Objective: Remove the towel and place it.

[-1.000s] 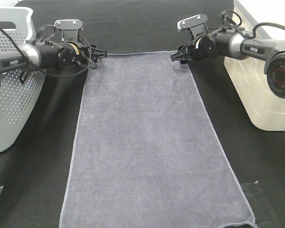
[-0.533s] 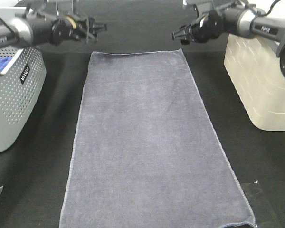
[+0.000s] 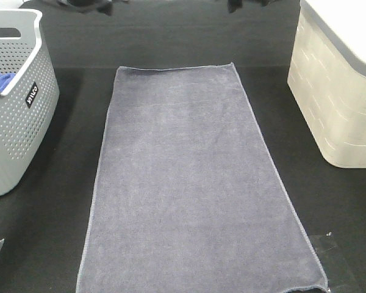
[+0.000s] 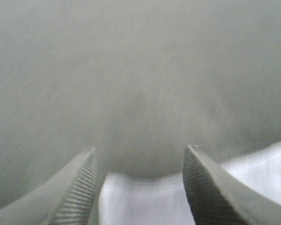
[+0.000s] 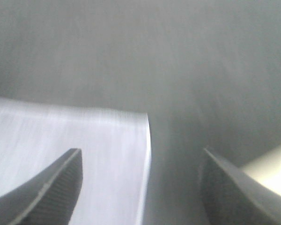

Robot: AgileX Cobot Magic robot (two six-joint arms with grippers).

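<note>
The towel (image 3: 192, 183) lies spread flat on the black table (image 3: 171, 36), long way toward me, its far edge straight and square and one near corner slightly curled. It sits between the two containers without touching either — the grey perforated basket (image 3: 15, 122) on the left, with a bit of bright blue cloth (image 3: 0, 78) showing inside, and the cream bin (image 3: 335, 104) on the right.

Both arms are up near the far edge of the table, barely visible from above. The left gripper (image 4: 139, 185) stands with its jaws apart and nothing between them, a corner of the towel below. The right gripper (image 5: 140, 187) is likewise spread wide and empty — it hangs above the towel's other far corner, its pads clear of the fabric.
</note>
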